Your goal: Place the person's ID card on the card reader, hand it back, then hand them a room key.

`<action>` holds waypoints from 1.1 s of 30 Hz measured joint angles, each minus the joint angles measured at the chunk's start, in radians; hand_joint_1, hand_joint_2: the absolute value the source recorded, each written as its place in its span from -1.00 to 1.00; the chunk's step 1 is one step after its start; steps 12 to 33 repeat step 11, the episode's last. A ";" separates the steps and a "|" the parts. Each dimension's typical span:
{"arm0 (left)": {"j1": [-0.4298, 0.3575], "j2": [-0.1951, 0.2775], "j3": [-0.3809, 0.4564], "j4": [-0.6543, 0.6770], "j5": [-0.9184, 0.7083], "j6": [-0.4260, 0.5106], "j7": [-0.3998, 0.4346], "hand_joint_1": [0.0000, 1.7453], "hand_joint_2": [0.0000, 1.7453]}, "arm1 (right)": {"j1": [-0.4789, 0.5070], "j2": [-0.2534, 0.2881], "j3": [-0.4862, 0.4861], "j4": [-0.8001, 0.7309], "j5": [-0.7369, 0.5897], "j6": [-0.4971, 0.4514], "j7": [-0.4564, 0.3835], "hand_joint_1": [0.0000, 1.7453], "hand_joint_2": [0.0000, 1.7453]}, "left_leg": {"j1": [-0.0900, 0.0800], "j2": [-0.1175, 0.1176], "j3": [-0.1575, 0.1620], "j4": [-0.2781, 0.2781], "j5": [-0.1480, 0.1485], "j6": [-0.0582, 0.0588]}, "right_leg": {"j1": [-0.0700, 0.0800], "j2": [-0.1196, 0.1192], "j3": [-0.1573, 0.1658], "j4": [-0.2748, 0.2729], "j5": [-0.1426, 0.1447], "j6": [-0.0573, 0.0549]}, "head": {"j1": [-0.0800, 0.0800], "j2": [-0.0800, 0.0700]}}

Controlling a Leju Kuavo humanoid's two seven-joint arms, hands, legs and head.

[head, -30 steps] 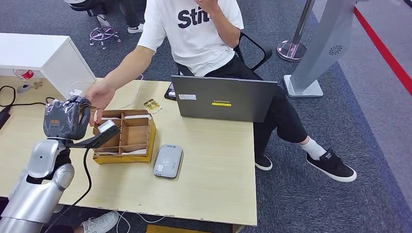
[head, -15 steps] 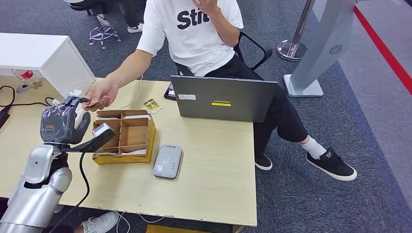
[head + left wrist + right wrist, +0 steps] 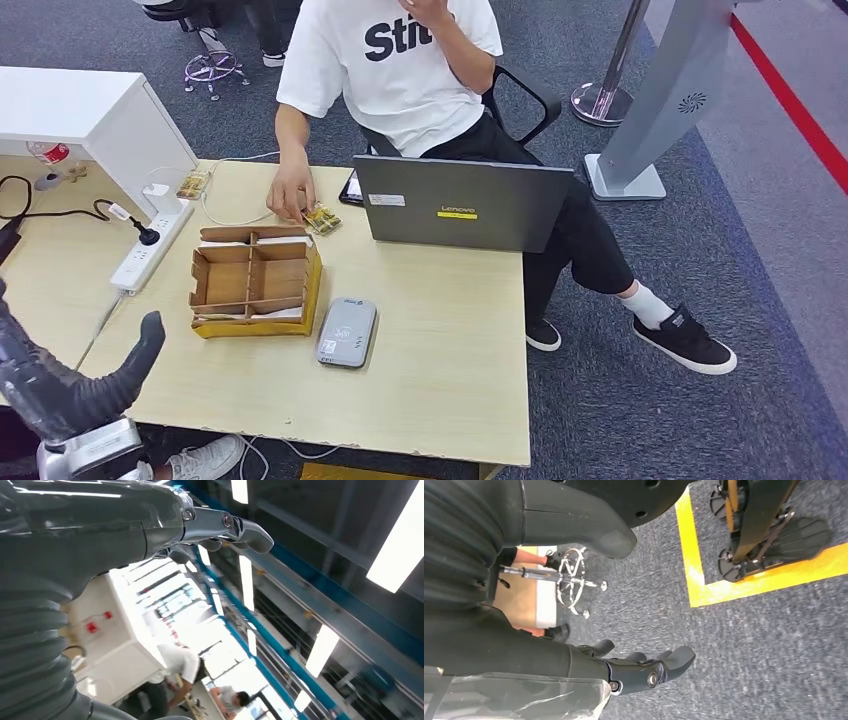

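Left hand (image 3: 70, 395) has risen high, well back from the wooden tray (image 3: 256, 281), fingers apart, holding nothing. Right hand (image 3: 644, 667) hangs over carpet, fingers loosely extended, empty. The person's hand (image 3: 291, 193) has withdrawn beyond the tray onto a card (image 3: 318, 218). Card reader (image 3: 346, 332) lies just beside the tray, unmoved.

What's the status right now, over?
Left robot hand empty, high by table edge. Right robot hand empty, hanging. Person's hand on cards. Card reader bare.
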 joint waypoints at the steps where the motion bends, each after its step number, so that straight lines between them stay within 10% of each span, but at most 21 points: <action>1: 0.030 -0.027 0.014 -0.035 0.049 -0.006 -0.003 -1.00 1.00 | 0.001 0.001 -0.004 0.000 -0.001 -0.004 0.006 -1.00 1.00 | 0.000 0.000 0.000 0.000 0.000 0.000 | 0.000 -0.001 0.000 0.000 0.000 0.000 | 0.000 0.000; 11: 0.064 -0.268 0.448 0.115 0.405 -0.387 0.012 -1.00 1.00 | 0.007 0.031 -0.035 0.000 0.007 -0.021 0.065 -1.00 1.00 | 0.001 -0.002 0.001 -0.001 0.001 -0.001 | 0.001 -0.003 0.002 0.000 -0.001 0.000 | -0.003 0.000; 33: 0.064 -0.268 0.448 0.115 0.405 -0.387 0.012 -1.00 1.00 | 0.007 0.031 -0.035 0.000 0.007 -0.021 0.065 -1.00 1.00 | 0.001 -0.002 0.001 -0.001 0.001 -0.001 | 0.001 -0.003 0.002 0.000 -0.001 0.000 | -0.003 0.000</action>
